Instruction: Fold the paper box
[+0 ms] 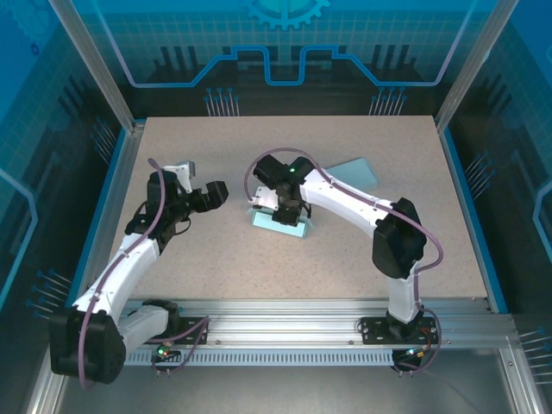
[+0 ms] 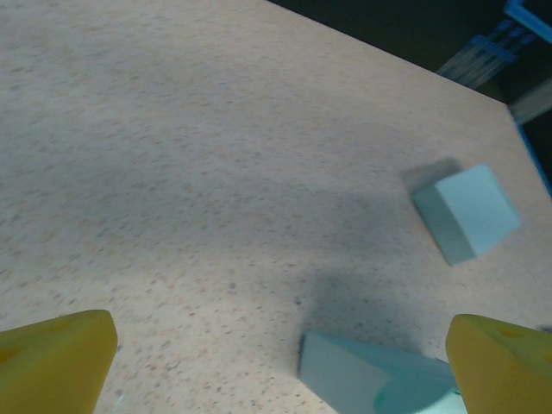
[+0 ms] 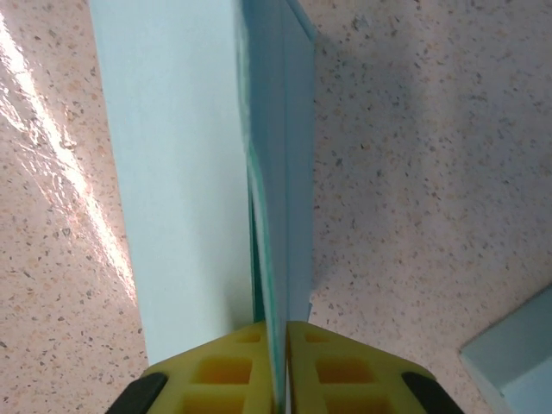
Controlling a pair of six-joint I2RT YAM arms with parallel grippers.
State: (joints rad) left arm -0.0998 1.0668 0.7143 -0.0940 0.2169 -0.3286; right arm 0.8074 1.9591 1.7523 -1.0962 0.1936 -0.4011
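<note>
**We are mid-fold on the pale teal paper box (image 1: 289, 228)**
It sits mid-way across the speckled beige surface (image 1: 216, 267). Our right jaws pinch its upright flap (image 3: 293, 155), and our left jaws hang spread nearby. Next, we judge, the flap needs pressing along its crease.

No words, numbers or brand marks to read anywhere in these views. The paper box (image 3: 181, 172) shows plain pale blue faces, nothing printed on them. The one sign on show is a light blue gear emblem (image 1: 289, 19) on the back panel (image 1: 388, 43), beyond the far edge of the table (image 1: 216, 267) and cut off at the top of the overhead view. A stepped outline runs just beneath it, and that carries no lettering either
</note>
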